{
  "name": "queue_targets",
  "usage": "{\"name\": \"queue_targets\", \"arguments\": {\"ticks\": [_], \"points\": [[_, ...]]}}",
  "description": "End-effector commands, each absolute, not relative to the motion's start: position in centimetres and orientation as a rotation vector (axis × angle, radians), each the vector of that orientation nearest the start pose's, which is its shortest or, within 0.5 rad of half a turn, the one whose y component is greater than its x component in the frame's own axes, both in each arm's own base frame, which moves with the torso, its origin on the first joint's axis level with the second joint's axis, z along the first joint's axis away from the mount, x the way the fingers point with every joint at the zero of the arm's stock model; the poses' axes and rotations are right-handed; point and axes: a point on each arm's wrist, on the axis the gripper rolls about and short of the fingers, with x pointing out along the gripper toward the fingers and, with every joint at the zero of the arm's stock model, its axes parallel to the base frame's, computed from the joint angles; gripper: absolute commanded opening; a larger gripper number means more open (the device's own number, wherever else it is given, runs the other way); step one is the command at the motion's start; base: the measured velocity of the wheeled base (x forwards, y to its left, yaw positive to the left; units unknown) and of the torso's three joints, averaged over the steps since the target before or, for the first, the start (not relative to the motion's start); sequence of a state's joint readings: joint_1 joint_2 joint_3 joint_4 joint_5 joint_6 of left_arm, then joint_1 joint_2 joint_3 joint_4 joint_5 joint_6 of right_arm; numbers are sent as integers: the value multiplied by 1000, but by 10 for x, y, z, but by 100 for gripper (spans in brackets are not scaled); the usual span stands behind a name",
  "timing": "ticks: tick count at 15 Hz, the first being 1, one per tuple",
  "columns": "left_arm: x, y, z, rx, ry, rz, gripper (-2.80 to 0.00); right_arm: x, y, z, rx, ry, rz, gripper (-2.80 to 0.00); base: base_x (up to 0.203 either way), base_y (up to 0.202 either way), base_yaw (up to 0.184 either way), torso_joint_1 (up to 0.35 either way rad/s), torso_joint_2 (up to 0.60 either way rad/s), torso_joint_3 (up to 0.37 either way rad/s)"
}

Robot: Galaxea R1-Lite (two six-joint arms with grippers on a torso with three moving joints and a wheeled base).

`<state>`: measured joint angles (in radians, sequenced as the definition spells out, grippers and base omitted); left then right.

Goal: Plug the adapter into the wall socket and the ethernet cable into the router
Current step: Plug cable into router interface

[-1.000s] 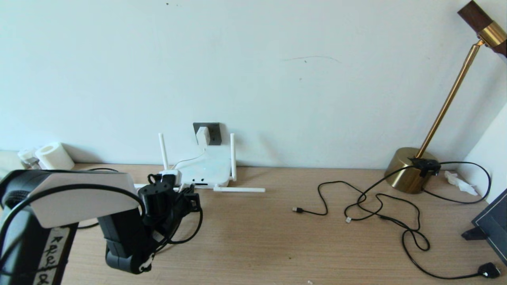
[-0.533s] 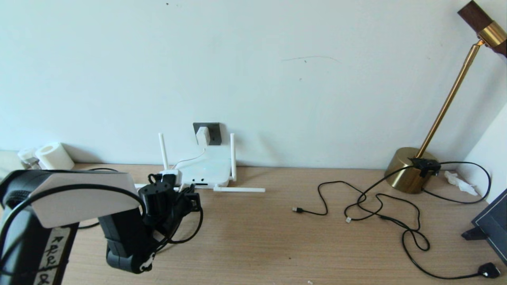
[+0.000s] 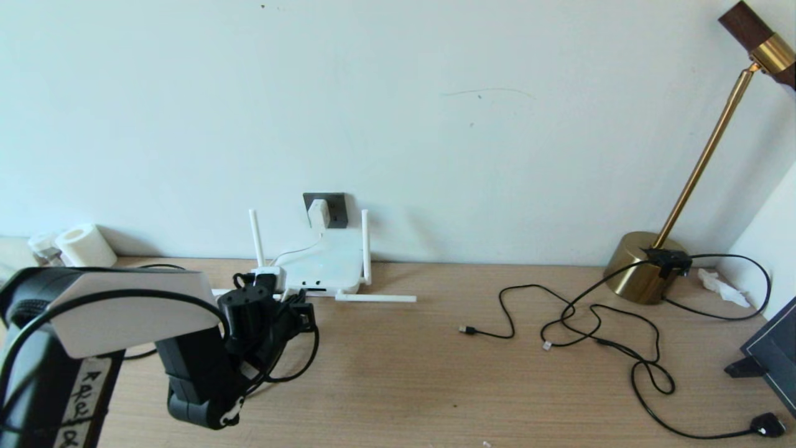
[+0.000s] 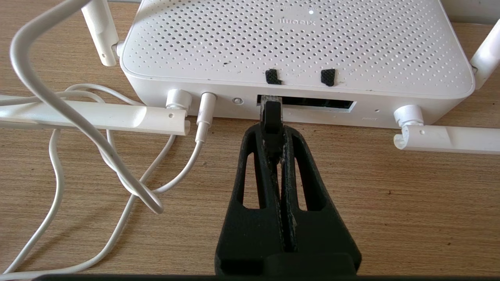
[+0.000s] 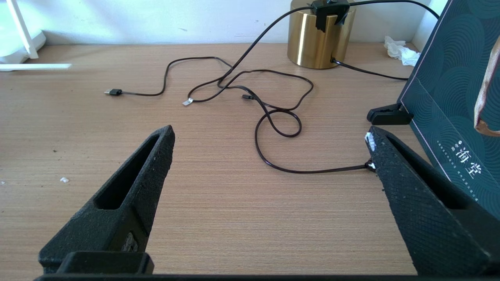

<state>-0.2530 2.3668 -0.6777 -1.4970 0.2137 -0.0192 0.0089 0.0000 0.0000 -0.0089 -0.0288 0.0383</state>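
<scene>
Router (image 3: 323, 269), flat white perforated plastic box with slim stick antennas, sits on the wooden desk (image 3: 435, 373) against the pale wall, directly below the dark grey square wall socket (image 3: 331, 209). Wall socket carries the small white cube adapter (image 3: 318, 213), plugged in; its thin white cord drops to the router's front edge.

Left gripper (image 4: 273, 134), black, sits just in front of the router's dark port strip, fingers pressed together, pinching the black boot of the ethernet cable (image 4: 271, 117). The cable's tip is at the port opening, touching or just inside; how deep, cannot tell. A loop of black cable hangs beside the left arm on the side away from the router.

Right gripper (image 5: 269, 140) hovers over bare desk well to the right of the router, fingers spread wide, holding nothing. Thin black cables (image 3: 597, 330) sprawl near it, running to a brass lamp base (image 3: 640, 267).
</scene>
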Motion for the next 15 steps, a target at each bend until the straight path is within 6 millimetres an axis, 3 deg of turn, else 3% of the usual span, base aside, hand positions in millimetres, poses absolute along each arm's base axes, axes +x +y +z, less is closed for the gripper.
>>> {"name": "queue_targets", "arguments": {"ticks": [1, 15], "points": [[359, -88, 8, 23, 181, -36, -280, -23, -1, 76, 38, -8, -20, 0, 0, 0, 0, 0, 0, 0], [359, -88, 8, 23, 178, -36, -280, -23, -1, 76, 38, -8, -20, 0, 0, 0, 0, 0, 0, 0]]}}
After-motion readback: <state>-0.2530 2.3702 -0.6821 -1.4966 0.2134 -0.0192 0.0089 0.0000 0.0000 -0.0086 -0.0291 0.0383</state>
